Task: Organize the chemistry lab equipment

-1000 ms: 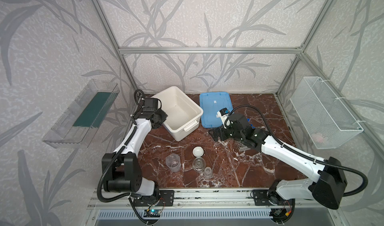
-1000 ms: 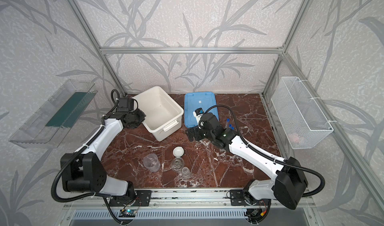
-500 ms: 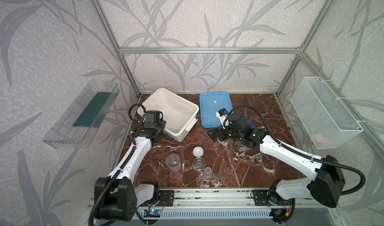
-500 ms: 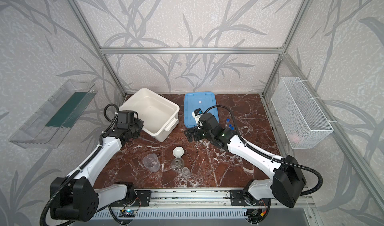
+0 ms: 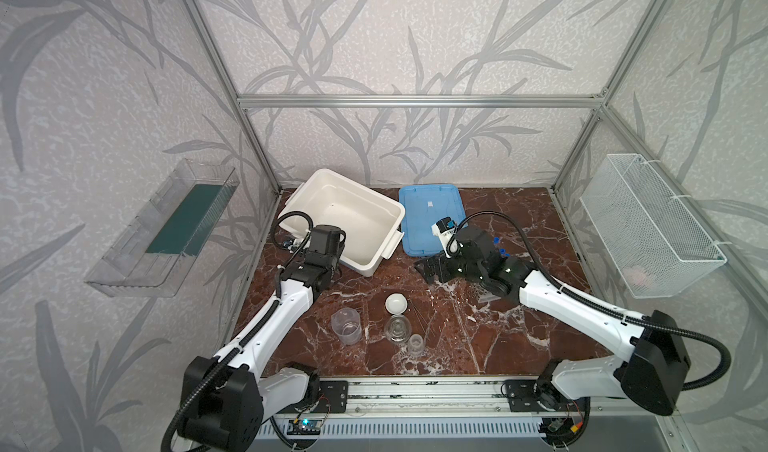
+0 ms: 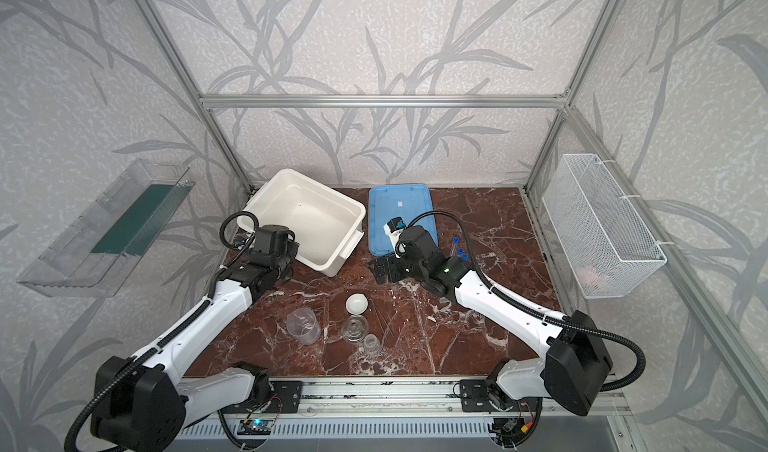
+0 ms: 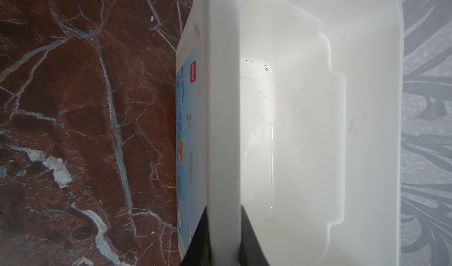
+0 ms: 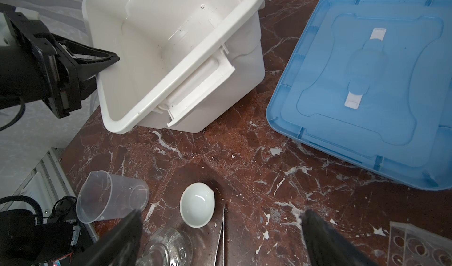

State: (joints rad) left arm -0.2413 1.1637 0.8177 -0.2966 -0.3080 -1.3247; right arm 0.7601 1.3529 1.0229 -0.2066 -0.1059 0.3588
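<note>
- Apparently a box-positioning step: left claw (image 7: 224, 230) is clamped on the rim of the white box (image 5: 345, 221), upper left of the tabletop (image 5: 478, 346) in both top views.
- Right claw (image 5: 430, 269) hangs wide open and empty, just below the blue lid (image 5: 430, 217).
- Box is empty. Dish (image 5: 396, 303), beaker (image 5: 345, 325) and flask (image 5: 397, 329) sit low centre; test tubes (image 6: 455, 246) lie right of the lid; rack (image 8: 420, 245) is near the right claw.
- Next, likely: left claw releases the rim and the right claw stays put. The dish is shallow, so it needs a rim pinch.
</note>
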